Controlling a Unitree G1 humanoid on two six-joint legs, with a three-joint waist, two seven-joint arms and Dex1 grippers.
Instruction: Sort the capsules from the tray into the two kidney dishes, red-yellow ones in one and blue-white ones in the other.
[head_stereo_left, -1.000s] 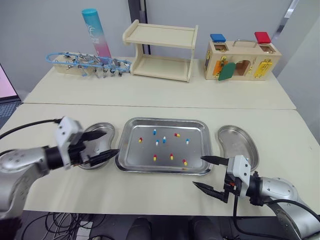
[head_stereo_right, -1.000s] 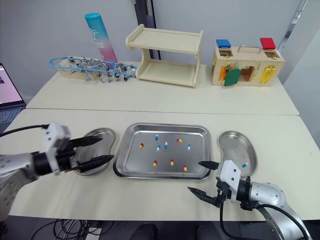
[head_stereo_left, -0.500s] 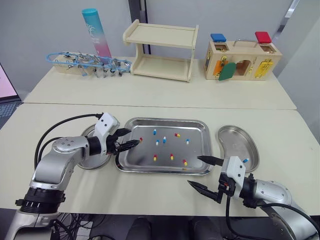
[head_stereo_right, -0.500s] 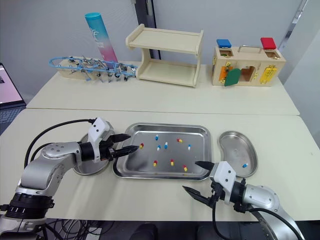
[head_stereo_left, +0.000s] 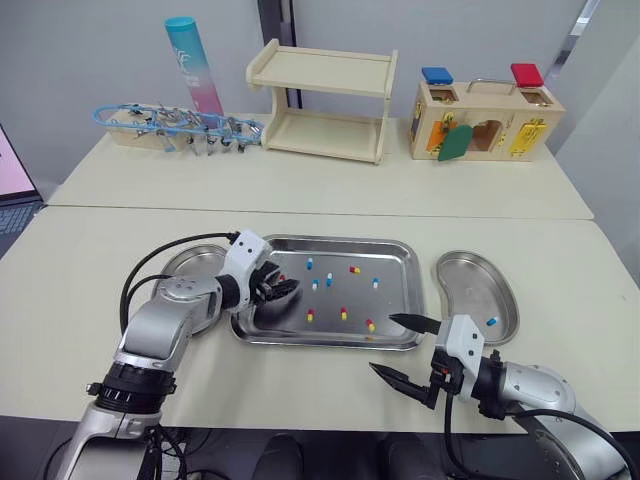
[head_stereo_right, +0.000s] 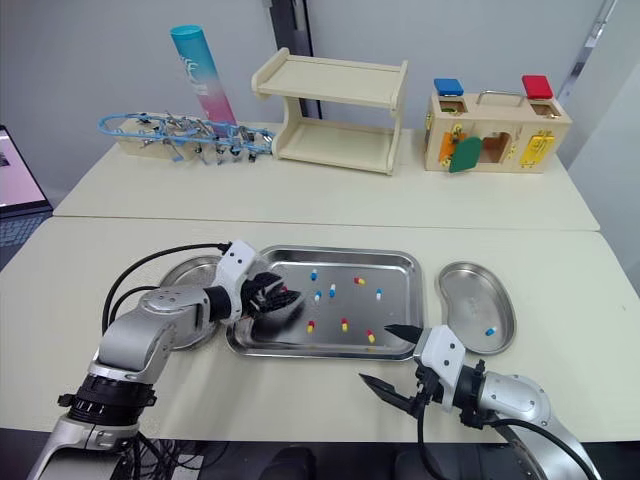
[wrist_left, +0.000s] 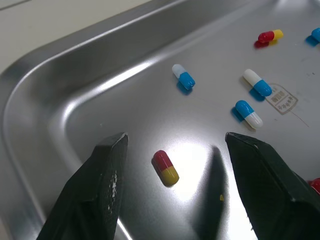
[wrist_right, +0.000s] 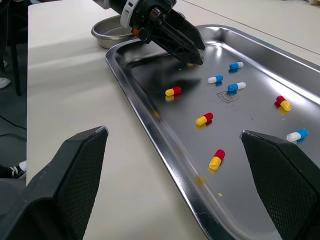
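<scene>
In the head view, the tray (head_stereo_left: 326, 241) lies in the middle of the desk (head_stereo_left: 560, 260) with a dish on each side. The left dish (head_stereo_left: 190, 262) is partly hidden behind the left arm, so I cannot tell what is in it. The right dish (head_stereo_left: 468, 268) has one blue-white capsule (head_stereo_left: 490, 321) in it. More capsules of both kinds lie spread over the tray. The left tool (head_stereo_left: 283, 290) reaches low into the left part of the tray. The right tool (head_stereo_left: 383, 343) hangs over the desk just in front of the tray, its two fingers wide apart and holding nothing. In the left wrist view, the left tool is open too, and one red-yellow capsule (wrist_left: 166, 167) lies flat on the tray between its fingers, touching neither. Some blue-white ones lie a bit further off. In the right wrist view, the left tool points down at the tray near its corner, with the left dish just behind it. I think the step now is picking up that red-yellow capsule with the left tool. Next, I think, the tool must go down a little, close gently on the capsule, lift it and carry it to the left dish, since a blue-white one lies in the right dish. The capsule is small and the tray is smooth, so it may slip away.
</scene>
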